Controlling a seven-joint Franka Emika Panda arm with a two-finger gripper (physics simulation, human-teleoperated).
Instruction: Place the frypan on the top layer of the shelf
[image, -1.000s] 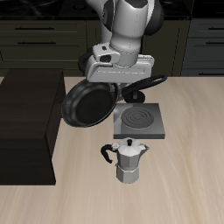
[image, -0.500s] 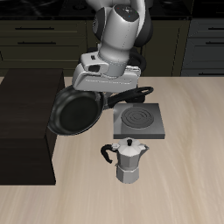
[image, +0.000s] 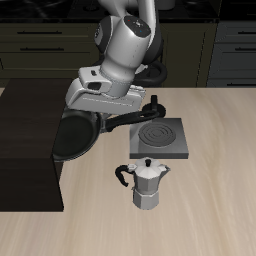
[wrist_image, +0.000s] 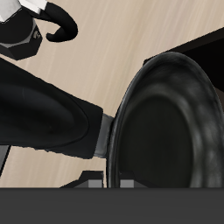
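The frypan (image: 78, 135) is a round glossy black pan, held tilted in the air by its rim near the long black handle (image: 125, 117). It hangs at the edge of the shelf (image: 28, 145), a big very dark boxy unit, with its bowl partly over the flat top. My gripper (image: 110, 108) is shut on the rim beside the handle; its fingers are mostly hidden by the hand. In the wrist view the pan (wrist_image: 171, 122) and its handle (wrist_image: 48, 118) fill the frame, with the shelf's corner (wrist_image: 206, 44) beyond.
A square grey burner plate with a spiral coil (image: 157, 136) lies beside the pan. A silver moka pot (image: 147, 184) stands nearer the table's front edge; it also shows in the wrist view (wrist_image: 26, 26). Dark cabinets (image: 40, 45) line the back.
My arm has carried the frypan sideways away from the burner plate and lower, from beside the shelf to its edge. The pan stays tilted in my grip.
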